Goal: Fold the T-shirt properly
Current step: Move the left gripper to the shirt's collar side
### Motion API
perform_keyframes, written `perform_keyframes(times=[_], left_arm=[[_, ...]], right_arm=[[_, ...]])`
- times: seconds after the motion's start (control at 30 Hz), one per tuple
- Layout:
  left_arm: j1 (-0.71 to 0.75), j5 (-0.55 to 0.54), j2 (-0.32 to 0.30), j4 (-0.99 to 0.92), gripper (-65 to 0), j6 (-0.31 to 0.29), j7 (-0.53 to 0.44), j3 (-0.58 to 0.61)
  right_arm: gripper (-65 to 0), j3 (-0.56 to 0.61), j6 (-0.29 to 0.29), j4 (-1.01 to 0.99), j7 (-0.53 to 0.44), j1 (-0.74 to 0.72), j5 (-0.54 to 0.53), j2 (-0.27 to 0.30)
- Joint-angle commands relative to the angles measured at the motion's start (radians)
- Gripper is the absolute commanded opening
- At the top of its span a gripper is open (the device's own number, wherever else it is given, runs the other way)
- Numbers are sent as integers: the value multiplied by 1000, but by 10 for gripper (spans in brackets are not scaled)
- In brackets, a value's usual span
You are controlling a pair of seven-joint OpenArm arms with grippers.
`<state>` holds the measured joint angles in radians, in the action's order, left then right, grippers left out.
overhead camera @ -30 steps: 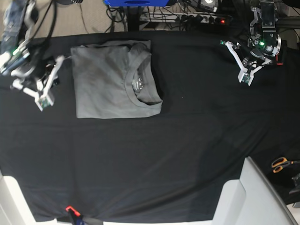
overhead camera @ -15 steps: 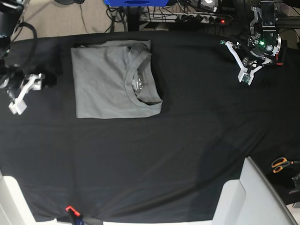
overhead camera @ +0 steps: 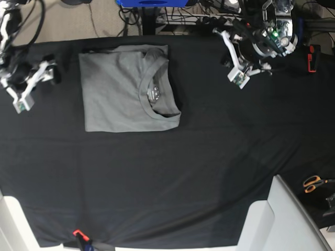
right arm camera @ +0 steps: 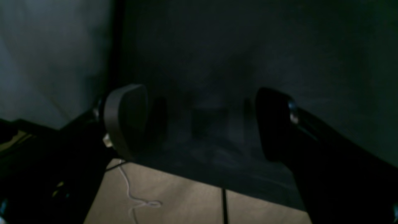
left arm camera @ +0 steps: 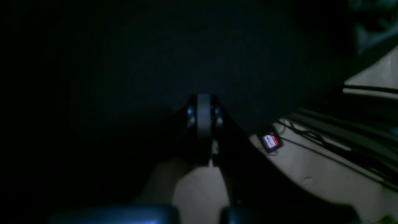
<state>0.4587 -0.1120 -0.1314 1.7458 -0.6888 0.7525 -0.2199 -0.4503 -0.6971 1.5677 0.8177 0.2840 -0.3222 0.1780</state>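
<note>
The grey T-shirt (overhead camera: 120,89) lies folded into a rectangle on the black cloth (overhead camera: 157,172) at the back left, collar and label facing up on its right half. My right gripper (overhead camera: 21,99) hangs open near the cloth's left edge, well left of the shirt and apart from it. The right wrist view shows that gripper (right arm camera: 199,124) with its fingers wide apart and nothing between them, over the cloth's edge. My left gripper (overhead camera: 238,79) is shut and empty at the back, right of the shirt. In the dark left wrist view the left gripper (left arm camera: 203,124) has its fingers pressed together.
Orange-handled scissors (overhead camera: 314,183) lie at the right edge. A white block (overhead camera: 282,219) stands at the front right corner. A red object (overhead camera: 312,57) sits at the back right, and cables and a power strip (overhead camera: 225,21) run behind the table. A small orange clip (overhead camera: 78,232) marks the front edge.
My right gripper opened and drew away from the shirt's left side to the cloth's left edge. The left arm swung left along the back toward the shirt, still shut.
</note>
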Motion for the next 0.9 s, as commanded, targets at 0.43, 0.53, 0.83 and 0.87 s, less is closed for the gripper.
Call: perform_keyframes(times=[0.43,0.53,0.83,0.87], left_arm=[[-93,-613,-118,-109,0,-9,-21,17],[-150,-613,-115,-172,0,-9,-21,119],[-251,-607,-4,-406,0,-9,-24,179],[-258,-607,-1,-421,0,-9,-24,182]], right_arm=[[-135,2,-1,15,-41,-6,111,1],[-135,2,-1,-3,-42,-7,113,1],[-135,2,-1,-86,-107,-6,113,1],[-135,2,-1,-92,-114,-2,113,1]])
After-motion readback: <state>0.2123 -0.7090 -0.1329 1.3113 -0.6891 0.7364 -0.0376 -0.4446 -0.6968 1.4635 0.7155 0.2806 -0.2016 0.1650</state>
